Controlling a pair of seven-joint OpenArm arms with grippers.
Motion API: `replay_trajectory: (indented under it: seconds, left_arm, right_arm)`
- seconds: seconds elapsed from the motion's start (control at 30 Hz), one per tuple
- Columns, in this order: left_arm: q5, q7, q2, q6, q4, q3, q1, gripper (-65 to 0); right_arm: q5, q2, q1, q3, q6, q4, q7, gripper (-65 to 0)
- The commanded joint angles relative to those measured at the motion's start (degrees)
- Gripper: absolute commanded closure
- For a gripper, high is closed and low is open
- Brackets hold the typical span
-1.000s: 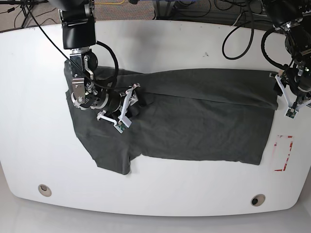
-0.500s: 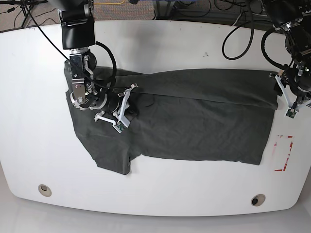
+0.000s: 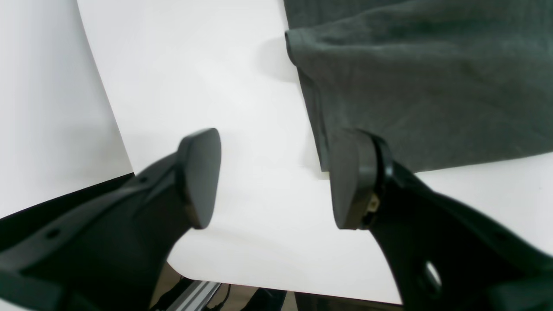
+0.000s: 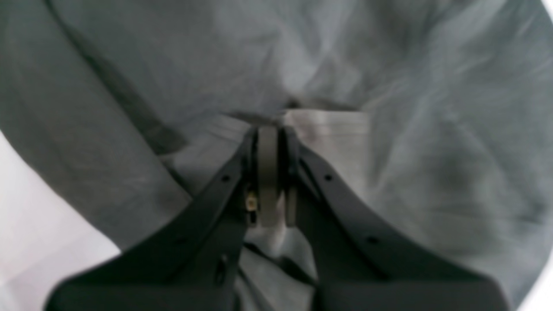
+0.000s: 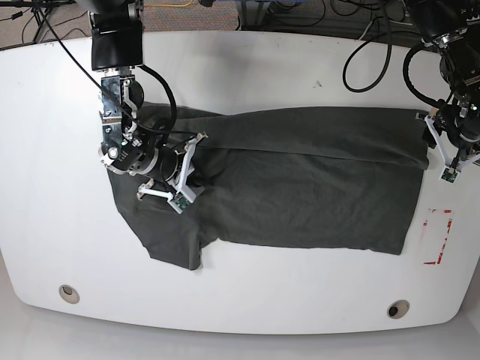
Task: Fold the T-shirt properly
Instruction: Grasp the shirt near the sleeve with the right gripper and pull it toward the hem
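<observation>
The dark grey T-shirt (image 5: 300,187) lies spread across the white table (image 5: 300,67), its long upper edge folded over. In the base view my right gripper (image 5: 196,171) is raised over the shirt's left part. The right wrist view has that gripper (image 4: 268,129) shut on a pinch of T-shirt (image 4: 432,172) fabric, beside a paler patch (image 4: 324,125). My left gripper (image 5: 444,154) hovers at the shirt's right end. In the left wrist view it (image 3: 276,177) is open over bare table, one pad (image 3: 350,181) in front of the hem at the T-shirt (image 3: 423,77) corner.
A red-marked paper (image 5: 437,236) lies on the table right of the shirt. Two round holes (image 5: 69,293) (image 5: 398,308) sit near the front edge. Cables (image 5: 367,60) trail over the back right of the table. The table's right edge runs close behind my left gripper.
My right gripper has shut on the fabric and drawn back to the left with it, pulling the folds there flatter. The left arm has not moved.
</observation>
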Motion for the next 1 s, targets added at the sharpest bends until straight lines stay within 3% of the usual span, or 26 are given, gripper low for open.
replay_trajectory:
  seconds: [0.0, 0.97]
  left_arm:
    - [0.02, -0.35, -0.93, 0.1, 0.75, -0.21, -0.65, -37.1]
    - [0.02, -0.35, -0.84, 0.1, 0.75, -0.04, -0.65, -37.1]
  right_arm:
    - [0.8, 0.51, 1.42, 1.63, -0.06, 2.89, 0.32, 0.0]
    - [0.36, 0.51, 12.67, 1.55, 0.12, -6.07, 0.5, -0.2]
